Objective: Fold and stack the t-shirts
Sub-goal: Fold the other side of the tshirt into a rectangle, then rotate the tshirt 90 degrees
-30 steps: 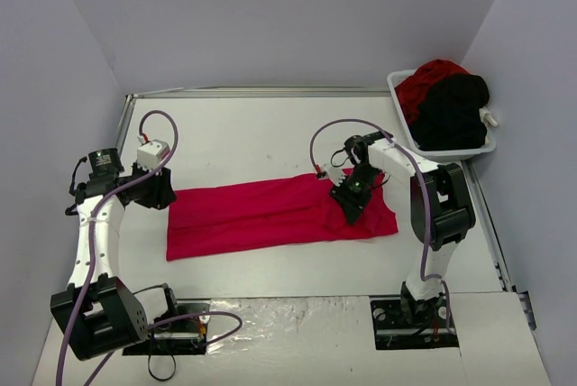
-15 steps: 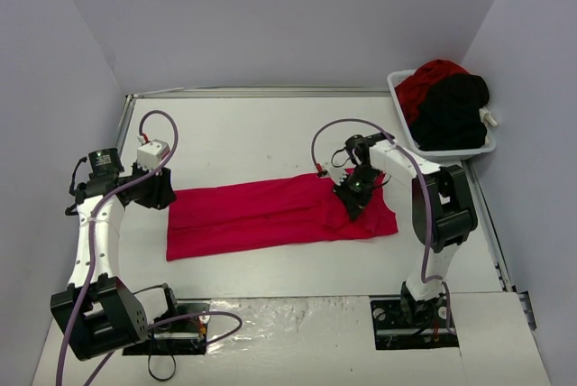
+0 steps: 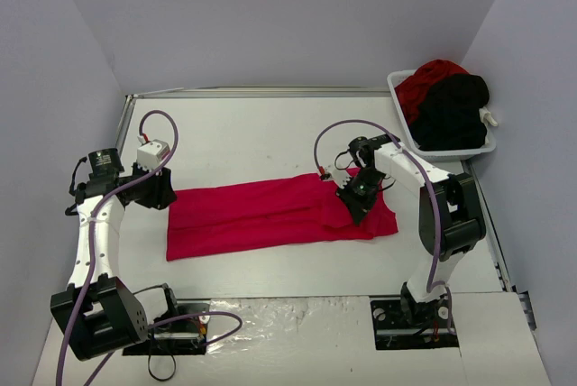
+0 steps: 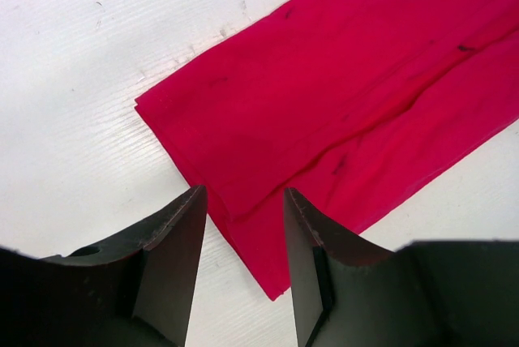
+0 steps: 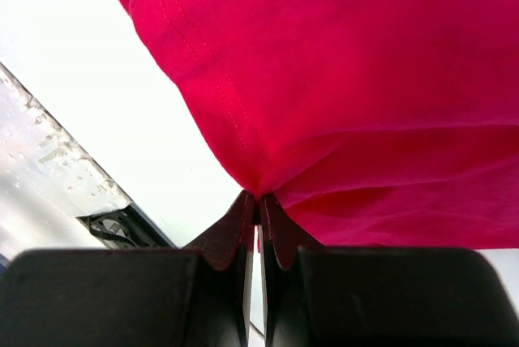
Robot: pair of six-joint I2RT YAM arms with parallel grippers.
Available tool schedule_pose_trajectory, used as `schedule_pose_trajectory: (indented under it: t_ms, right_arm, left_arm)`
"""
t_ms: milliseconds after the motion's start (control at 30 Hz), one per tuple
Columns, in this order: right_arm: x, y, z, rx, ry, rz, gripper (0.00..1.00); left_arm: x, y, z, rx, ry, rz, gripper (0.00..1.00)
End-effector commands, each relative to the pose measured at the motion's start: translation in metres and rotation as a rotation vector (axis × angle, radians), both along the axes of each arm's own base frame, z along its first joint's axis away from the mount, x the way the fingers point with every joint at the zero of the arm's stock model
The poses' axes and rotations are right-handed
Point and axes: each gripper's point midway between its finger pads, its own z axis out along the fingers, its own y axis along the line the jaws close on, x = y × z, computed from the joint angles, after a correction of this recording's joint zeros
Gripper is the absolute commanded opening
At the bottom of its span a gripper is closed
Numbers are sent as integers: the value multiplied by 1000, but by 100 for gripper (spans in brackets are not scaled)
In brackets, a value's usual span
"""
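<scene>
A bright red t-shirt (image 3: 261, 215) lies on the white table as a long folded strip. My right gripper (image 3: 355, 206) is down on its right part, shut on a pinched ridge of the red cloth (image 5: 365, 79), which rises in a peak into the closed tips (image 5: 259, 198). My left gripper (image 3: 167, 195) hovers at the strip's left end. In the left wrist view it stands open (image 4: 243, 194) above the shirt's near corner (image 4: 243, 225), with nothing between the fingers. A second red t-shirt (image 3: 428, 79) and a black one (image 3: 455, 108) are heaped in the basket.
The white plastic basket (image 3: 451, 149) sits at the back right by the wall. A metal rail (image 3: 252, 92) borders the table's far edge. Purple cables loop over both arms. A foil-like strip (image 3: 288, 314) covers the near edge between the arm bases.
My right gripper has closed on the red cloth and gathered it into a small peak, and its forearm has shifted slightly right. The left arm has not moved.
</scene>
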Motion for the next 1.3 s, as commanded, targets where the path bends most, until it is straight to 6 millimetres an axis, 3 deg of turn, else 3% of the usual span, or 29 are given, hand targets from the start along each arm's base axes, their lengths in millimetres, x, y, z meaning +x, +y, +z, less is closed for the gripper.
schedule_pose_trajectory:
  t_ms: [0,300,333,433,700,800,867,900,933,967,1267]
  right_arm:
    - [-27,-2,7,-2,80,33,0]
    - [-39,3,-1,-13,145,89,0]
    - [-39,4,-2,-12,146,87,20]
    - [-35,6,-3,-7,141,84,36]
    - [-19,9,21,16,57,67,38]
    - [-12,5,32,17,18,52,36]
    - [-6,-2,35,-1,-5,36,29]
    - [-5,-4,34,-6,-4,31,23]
    - [-3,-6,32,-13,-6,30,7]
    - [-3,-12,28,-28,0,20,0]
    - [-1,-38,-5,-99,51,-55,0]
  left_arm:
    - [1,-2,11,-4,-50,-18,41]
    - [2,-2,10,-1,-49,-17,41]
    - [1,-3,10,-3,-48,-18,41]
    - [2,-2,10,0,-48,-18,41]
    - [2,-2,10,-1,-47,-18,41]
    - [2,-2,13,4,-53,-18,41]
    - [2,-2,15,5,-57,-18,41]
    - [3,-1,18,8,-66,-18,41]
    - [2,-2,19,8,-66,-18,41]
    - [2,-1,21,11,-68,-17,41]
    - [5,7,46,61,-96,-11,41]
